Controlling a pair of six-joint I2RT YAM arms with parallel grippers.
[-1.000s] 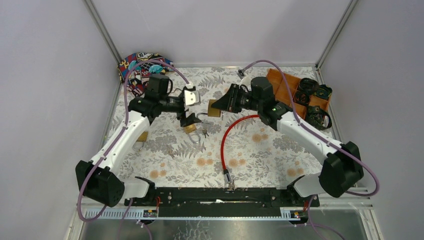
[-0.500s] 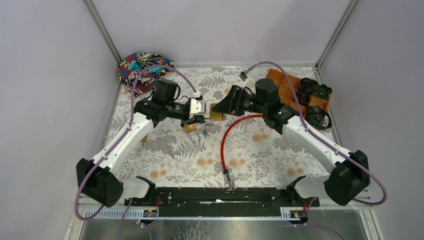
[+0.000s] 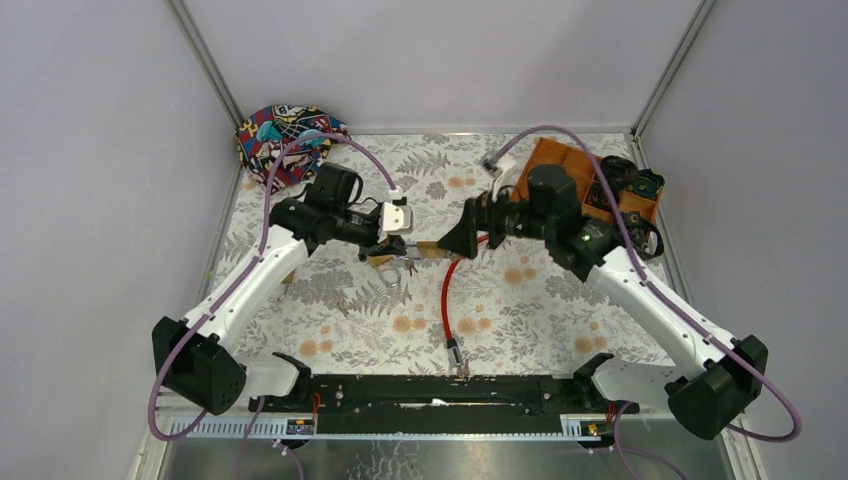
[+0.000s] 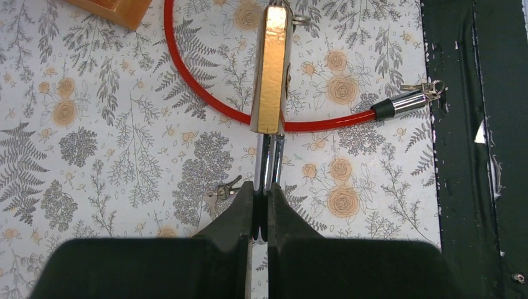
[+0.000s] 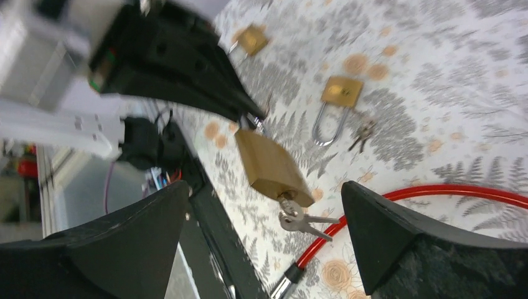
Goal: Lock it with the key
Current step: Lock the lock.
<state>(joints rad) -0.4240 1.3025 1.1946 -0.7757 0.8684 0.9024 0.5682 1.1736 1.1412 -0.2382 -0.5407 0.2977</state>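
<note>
A brass padlock (image 4: 272, 75) hangs above the table, and my left gripper (image 4: 261, 187) is shut on its steel shackle (image 4: 269, 165). In the right wrist view the padlock (image 5: 272, 167) points its bottom face at the camera. A key (image 5: 287, 207) sits in the keyhole, with two spare keys (image 5: 308, 224) dangling from its ring. My right gripper (image 5: 264, 187) is open, its fingers wide on either side of the padlock's key end and touching nothing. From above, the left gripper (image 3: 392, 243) and the right gripper (image 3: 462, 238) face each other across the padlock (image 3: 428, 250).
A red cable (image 3: 447, 290) with a metal end curves across the floral mat below the padlock. Two other brass padlocks (image 5: 339, 92) (image 5: 252, 38) and loose keys (image 4: 221, 190) lie on the mat. An orange tray (image 3: 575, 170) holds black parts at the back right. A patterned pouch (image 3: 280, 135) lies back left.
The left gripper closed on the shackle. The right gripper then let go of the padlock body, opened wide and drew back to the right. The padlock now hangs lower, nearer the mat.
</note>
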